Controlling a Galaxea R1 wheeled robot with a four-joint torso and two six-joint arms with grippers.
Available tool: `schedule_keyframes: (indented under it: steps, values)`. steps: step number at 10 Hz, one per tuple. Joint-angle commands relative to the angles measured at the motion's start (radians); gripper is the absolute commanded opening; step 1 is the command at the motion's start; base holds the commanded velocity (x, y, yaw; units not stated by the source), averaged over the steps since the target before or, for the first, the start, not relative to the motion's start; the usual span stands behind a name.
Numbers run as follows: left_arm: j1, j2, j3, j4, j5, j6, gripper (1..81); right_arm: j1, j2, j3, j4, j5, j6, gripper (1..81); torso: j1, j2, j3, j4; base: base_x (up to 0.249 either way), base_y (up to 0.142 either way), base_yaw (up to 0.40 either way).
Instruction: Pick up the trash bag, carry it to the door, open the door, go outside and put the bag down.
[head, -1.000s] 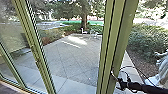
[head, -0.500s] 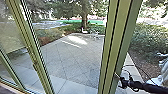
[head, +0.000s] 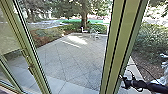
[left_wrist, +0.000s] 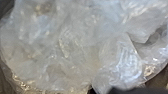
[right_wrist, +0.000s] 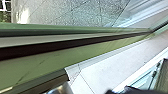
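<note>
While trash bag (left_wrist: 75, 50) is by L wrist cam – prob frees R arm (head: 152, 86) – R gripper (head: 123, 82) is at green door edge (head: 128, 30), likely to push. Grip state L/R: can't tell.

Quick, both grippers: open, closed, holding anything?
Left gripper: can't tell; the plastic bag is close to its wrist camera.
Right gripper: can't tell whether open or closed; it's at the green frame, grip unclear.

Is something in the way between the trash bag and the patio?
Partly: tall green door frames stand before the patio. Whether glass fills the wide gap between them, I can't tell.
</note>
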Motion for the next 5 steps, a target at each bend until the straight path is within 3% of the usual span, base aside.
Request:
schedule_keyframes:
  steps: [1, 5]
  values:
    - [-0.025, -0.006, 0.0, -0.009, 0.088, 0.008, 1.0, 0.127, 0.015, 0.037, -0.002, -0.1, 0.002, 81.1, 0.0, 0.0, 0.0, 0.0, 0.091, 0.0, 0.0]
    - [-0.019, -0.009, 0.0, -0.011, 0.088, 0.008, 1.0, 0.2, -0.075, 0.074, -0.004, -0.118, -0.001, 81.1, 0.003, 0.003, -0.003, 0.001, 0.0, 0.0, 0.0]
